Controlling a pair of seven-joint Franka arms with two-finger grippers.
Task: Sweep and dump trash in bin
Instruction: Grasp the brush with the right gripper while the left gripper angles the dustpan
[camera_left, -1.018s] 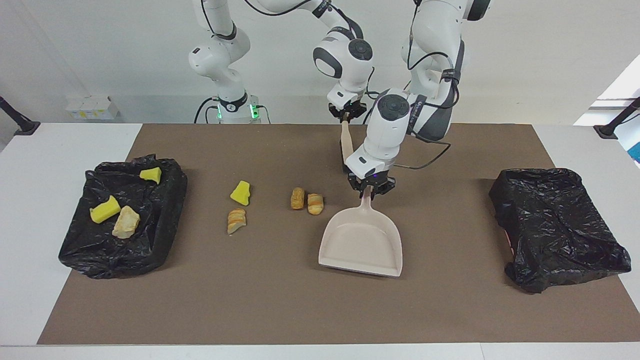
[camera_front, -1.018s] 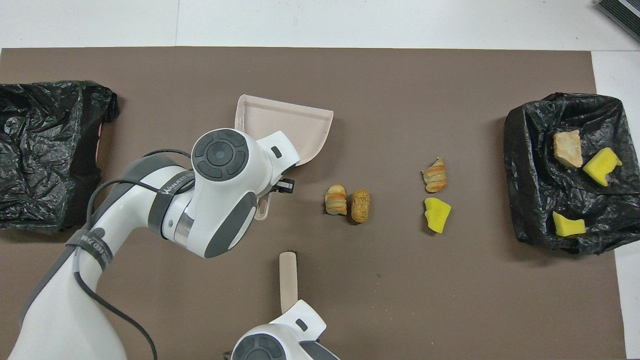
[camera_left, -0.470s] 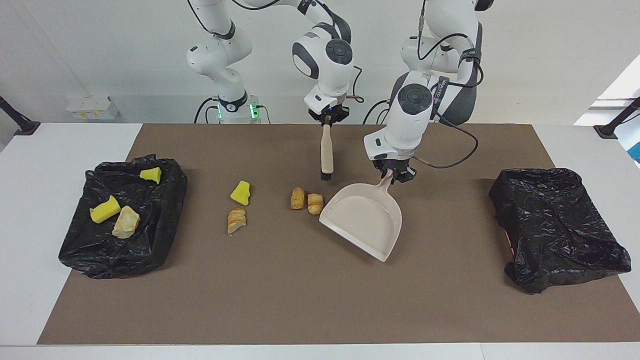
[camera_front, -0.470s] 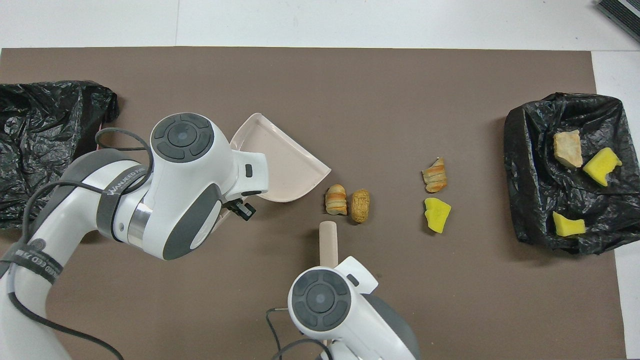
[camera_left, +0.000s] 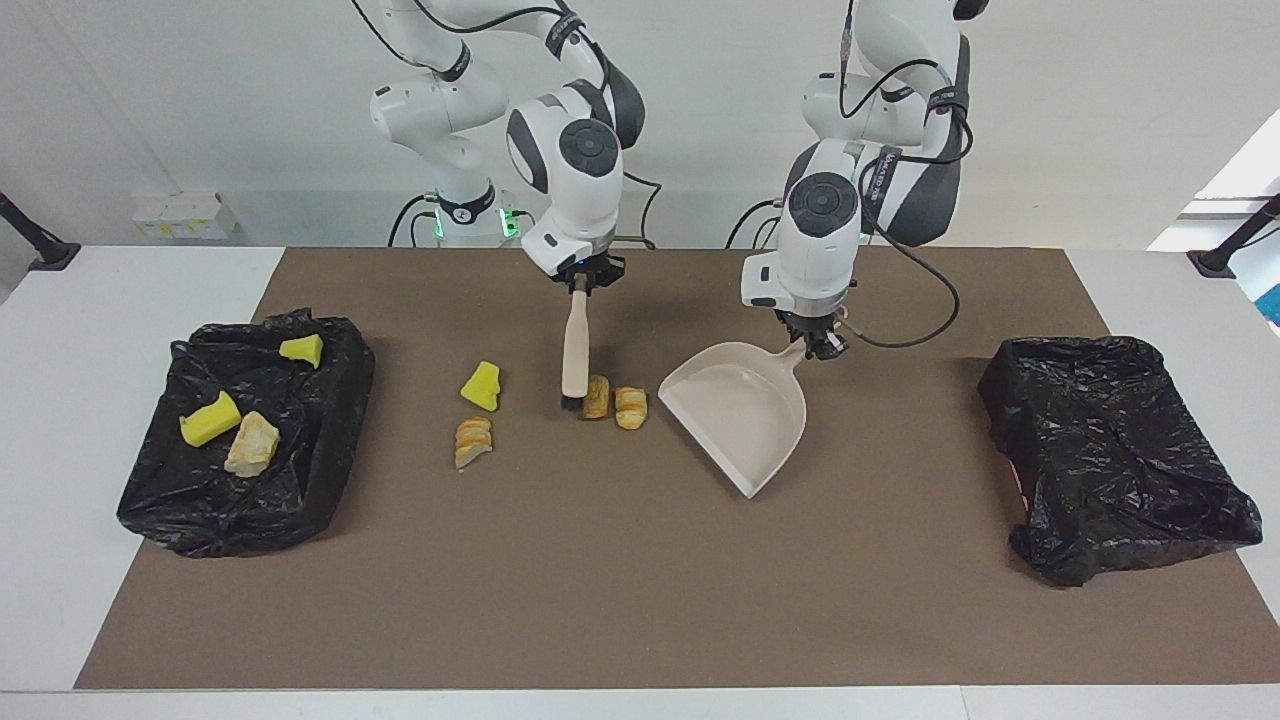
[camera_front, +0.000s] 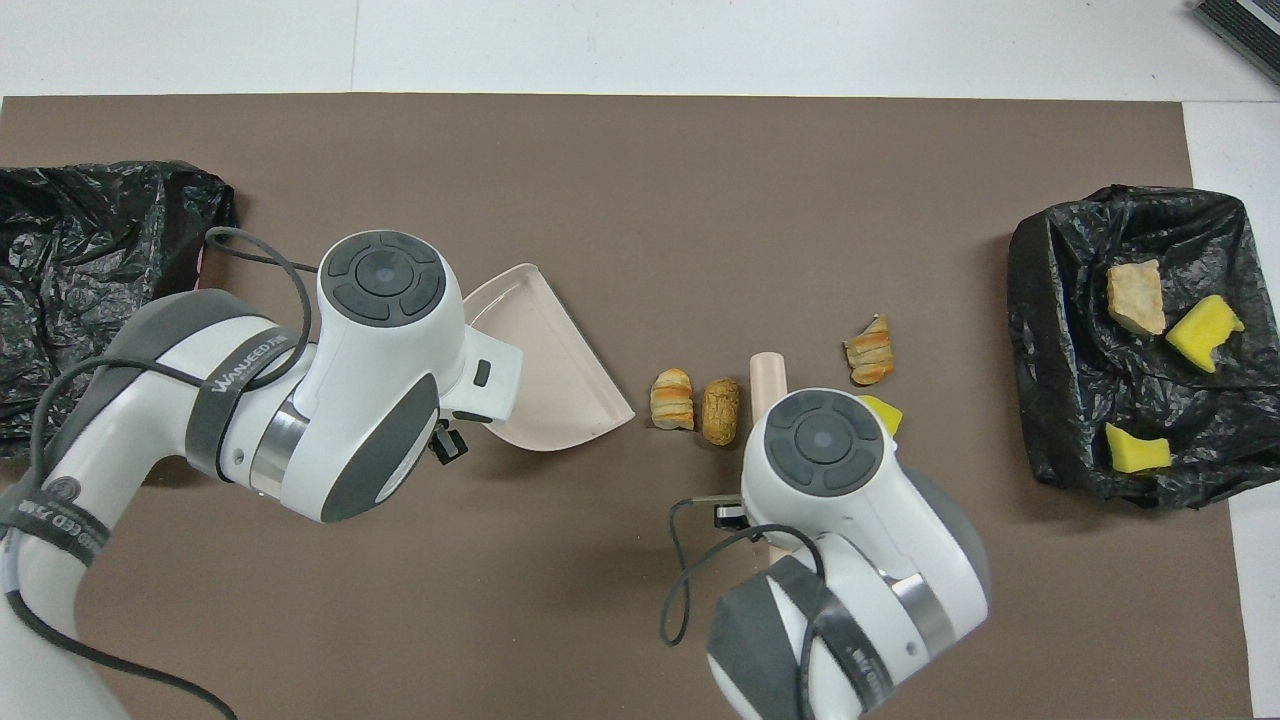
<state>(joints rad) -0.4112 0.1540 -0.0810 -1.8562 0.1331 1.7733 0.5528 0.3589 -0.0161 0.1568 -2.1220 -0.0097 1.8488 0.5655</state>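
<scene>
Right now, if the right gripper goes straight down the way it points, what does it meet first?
The right gripper points down along the brush it holds; the bristles would likely meet the brown mat first, right beside the darker roll. Depth is unclear.

1. You have three yellow sponge chunks (camera_left: 482, 386): two in a bin, one on the mat.
2. You have four bread-like rolls (camera_left: 630, 407): three on the mat, one in a bin.
3. You have two black-lined bins (camera_left: 340, 400).
4. You have one dustpan (camera_left: 740, 415).
5. You have one brush (camera_left: 575, 345).
6. You have two grippers, the left gripper (camera_left: 820, 345) and the right gripper (camera_left: 582, 283).
</scene>
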